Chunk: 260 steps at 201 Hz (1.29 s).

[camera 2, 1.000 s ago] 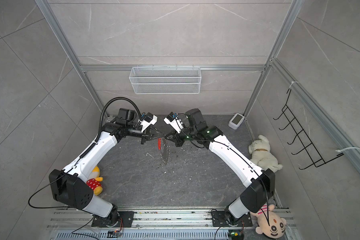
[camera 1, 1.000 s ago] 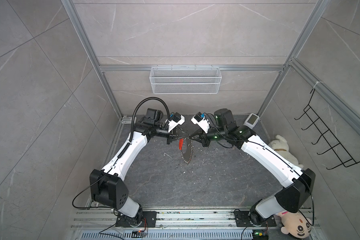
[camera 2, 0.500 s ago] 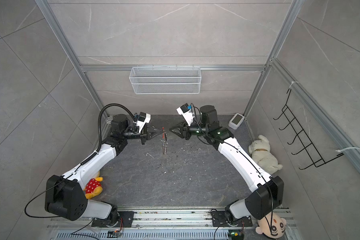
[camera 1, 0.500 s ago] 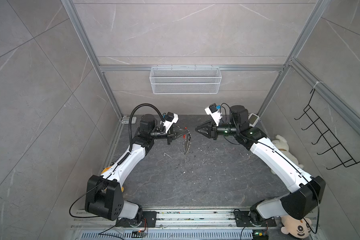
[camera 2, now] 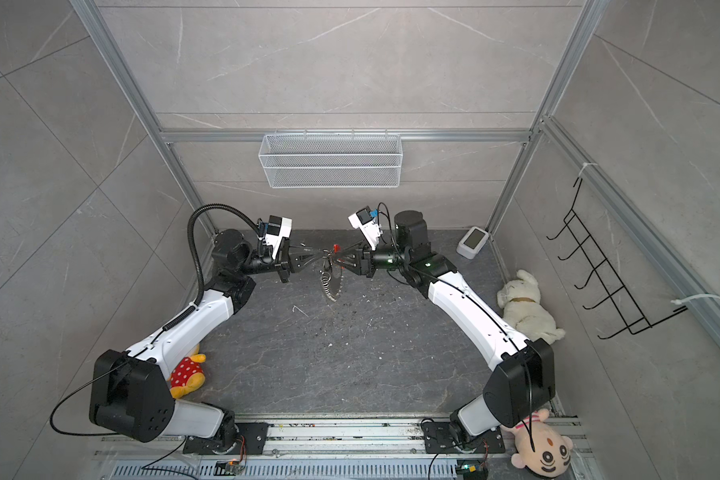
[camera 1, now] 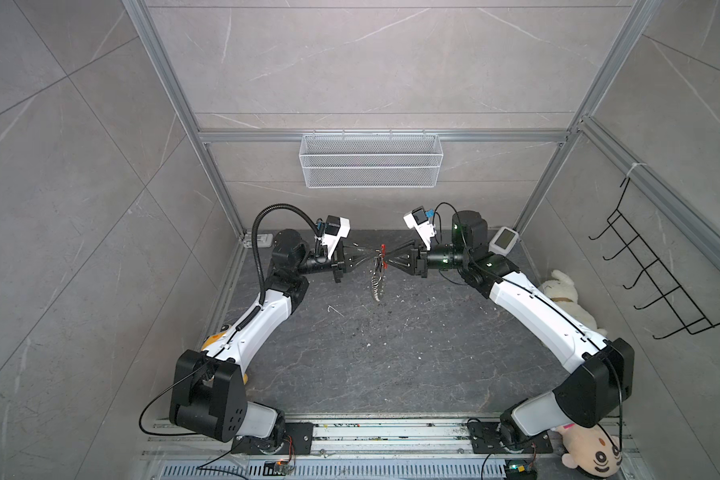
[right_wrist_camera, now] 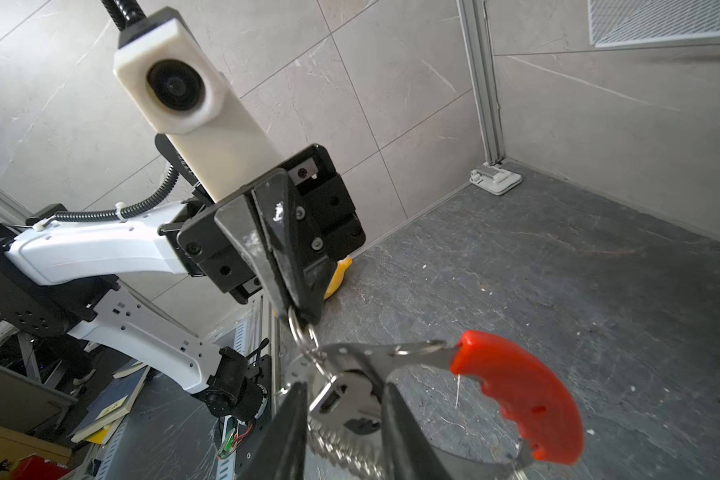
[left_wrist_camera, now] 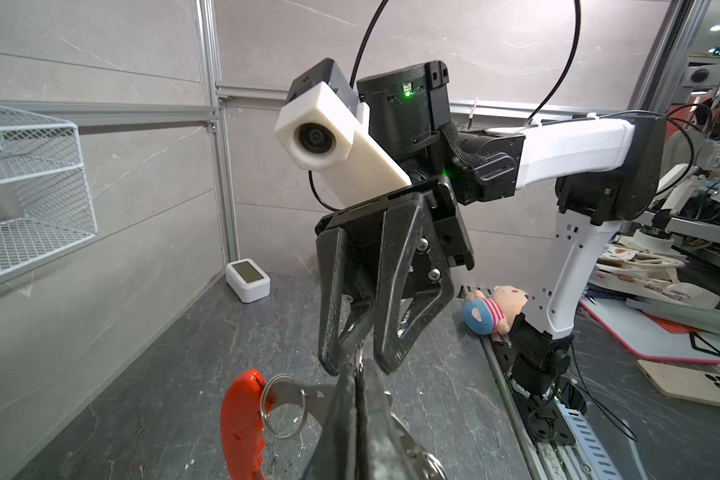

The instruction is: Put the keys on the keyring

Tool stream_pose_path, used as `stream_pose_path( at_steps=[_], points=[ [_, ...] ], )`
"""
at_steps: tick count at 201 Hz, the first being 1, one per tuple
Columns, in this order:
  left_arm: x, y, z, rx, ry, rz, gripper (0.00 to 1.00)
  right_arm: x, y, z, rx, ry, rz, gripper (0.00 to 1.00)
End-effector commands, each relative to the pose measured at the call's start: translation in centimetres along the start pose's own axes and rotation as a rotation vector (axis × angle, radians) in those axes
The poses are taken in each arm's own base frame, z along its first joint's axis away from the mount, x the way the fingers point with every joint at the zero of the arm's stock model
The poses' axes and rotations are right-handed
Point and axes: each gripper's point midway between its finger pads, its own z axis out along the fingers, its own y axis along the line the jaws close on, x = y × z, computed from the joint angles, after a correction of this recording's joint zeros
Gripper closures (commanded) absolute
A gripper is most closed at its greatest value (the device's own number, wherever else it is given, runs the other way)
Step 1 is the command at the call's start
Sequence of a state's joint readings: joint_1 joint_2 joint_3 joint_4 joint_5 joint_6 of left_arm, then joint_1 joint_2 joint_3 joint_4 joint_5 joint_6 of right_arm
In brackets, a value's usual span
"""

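Note:
The keyring (camera 1: 377,282) (camera 2: 330,286) hangs in mid-air between my two grippers, a wire loop strung with silver pieces and a red plastic bar (left_wrist_camera: 242,419) (right_wrist_camera: 520,395). My left gripper (camera 1: 374,256) (camera 2: 324,257) (left_wrist_camera: 356,363) is shut on a small ring at the loop's top. My right gripper (camera 1: 387,257) (camera 2: 342,260) (right_wrist_camera: 344,386) faces it tip to tip, its fingers apart with a flat silver piece (right_wrist_camera: 346,399) showing between them. Whether they press on that piece does not show. The keys are out of view.
On the back wall hangs a white wire basket (camera 1: 371,166), and a black hook rack (camera 1: 657,270) on the right wall. A white device (camera 1: 504,240) sits in the far right corner. Plush toys (camera 1: 562,295) (camera 2: 186,370) lie by both arms. A small bent white wire (camera 1: 334,309) lies on the floor.
A second ago both grippers met at the ring. The right one then opened and drew back right. Now it has come back in against the ring, which the left gripper still holds.

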<state>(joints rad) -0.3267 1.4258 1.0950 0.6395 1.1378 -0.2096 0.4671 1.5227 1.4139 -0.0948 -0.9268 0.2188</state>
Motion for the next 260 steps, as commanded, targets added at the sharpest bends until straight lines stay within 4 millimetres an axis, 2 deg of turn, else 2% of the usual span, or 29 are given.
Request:
stream_pose_path(
  at_steps=[1,89,167,209,260],
  points=[
    [-2.4,-1.4,-0.2,0.041,-0.049,0.082,1.00,-0.1,0.2,0.4,-0.033,-0.011,0.002,0.70],
    [-2.5,-1.6,0.0,0.066,-0.054,0.065,1.00,-1.0,0.3,0.6,-0.052,-0.034,0.005,0.80],
    [-2.2,-1.2,0.5,0.079,-0.053,0.050,1.00,-1.6,1.0,0.5,-0.077,-0.044,-0.004,0.80],
    [-2.5,-1.1,0.6,0.081,-0.061,0.052,1.00,-1.4,0.8,0.7,-0.078,-0.039,0.000,0.93],
    [-2.9,-1.1,0.7,0.086,-0.075,0.056,1.00,-1.0,0.5,0.8,-0.077,-0.032,0.010,0.97]
  ],
)
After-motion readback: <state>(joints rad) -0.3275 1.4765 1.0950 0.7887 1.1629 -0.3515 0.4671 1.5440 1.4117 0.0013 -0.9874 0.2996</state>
